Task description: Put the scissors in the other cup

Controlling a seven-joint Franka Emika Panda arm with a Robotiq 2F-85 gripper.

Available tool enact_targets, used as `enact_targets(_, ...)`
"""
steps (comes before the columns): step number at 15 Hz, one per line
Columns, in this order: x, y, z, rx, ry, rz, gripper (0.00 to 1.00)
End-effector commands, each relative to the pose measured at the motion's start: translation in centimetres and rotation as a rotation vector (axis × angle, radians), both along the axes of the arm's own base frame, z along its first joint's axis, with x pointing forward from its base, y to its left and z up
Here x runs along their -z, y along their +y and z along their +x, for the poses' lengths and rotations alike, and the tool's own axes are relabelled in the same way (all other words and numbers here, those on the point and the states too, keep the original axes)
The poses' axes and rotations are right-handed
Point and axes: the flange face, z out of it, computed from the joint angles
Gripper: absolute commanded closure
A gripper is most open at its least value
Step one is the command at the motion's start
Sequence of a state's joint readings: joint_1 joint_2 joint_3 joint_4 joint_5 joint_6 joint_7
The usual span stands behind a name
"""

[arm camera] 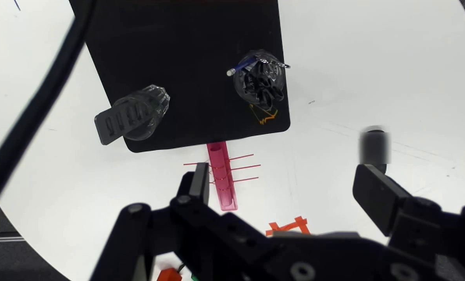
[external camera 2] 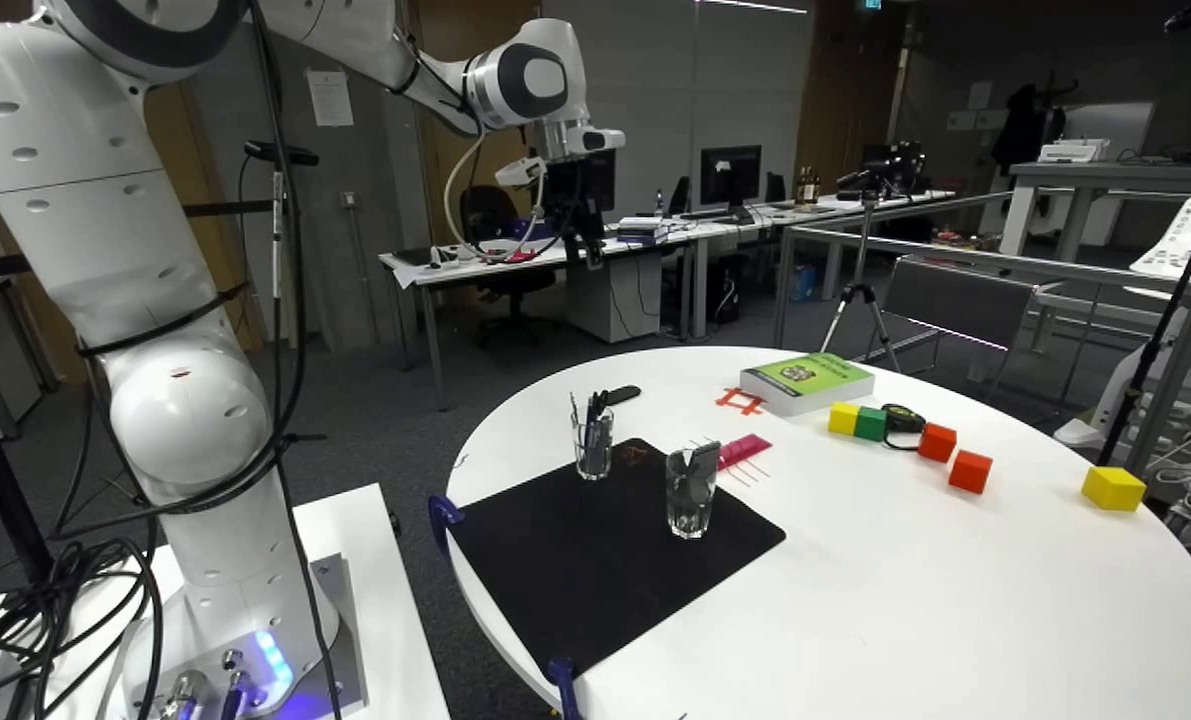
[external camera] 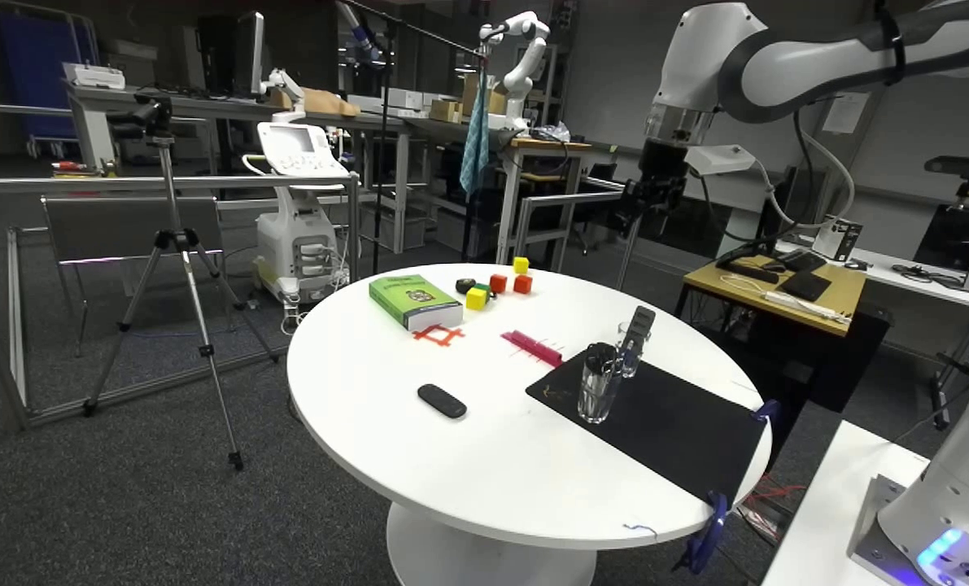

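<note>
The scissors [arm camera: 269,93] stand handles up in a clear glass cup [external camera: 595,400] together with a pen and other slim items. Their dark handles also show in an exterior view [external camera: 601,356]; the blades are hard to make out in the glass. This cup also stands near the mat's corner in an exterior view [external camera 2: 593,458]. The other clear cup [external camera 2: 690,505] holds a grey slotted flat piece [arm camera: 125,120] that leans out over its rim. My gripper [arm camera: 281,171] is open and empty, high above the table, and it also shows in both exterior views [external camera: 626,213] [external camera 2: 585,250].
Both cups stand on a black mat [external camera 2: 605,560] clamped to the round white table [external camera: 370,391]. Near them lie a pink piece with thin rods [arm camera: 222,179], a flat black oval object [external camera: 442,400], a green book [external camera: 415,301] and several coloured cubes [external camera 2: 937,443].
</note>
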State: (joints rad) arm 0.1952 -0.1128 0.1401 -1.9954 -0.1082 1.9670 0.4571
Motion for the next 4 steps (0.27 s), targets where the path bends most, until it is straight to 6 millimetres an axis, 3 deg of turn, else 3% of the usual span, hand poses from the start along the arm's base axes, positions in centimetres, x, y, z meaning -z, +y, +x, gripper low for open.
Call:
enact_targets(1,0.04,0.05,0.04,0.0,0.003,-0.001,0.0)
enact_targets(4,0.35,0.09,0.14,-0.001,0.008,-0.002,0.0)
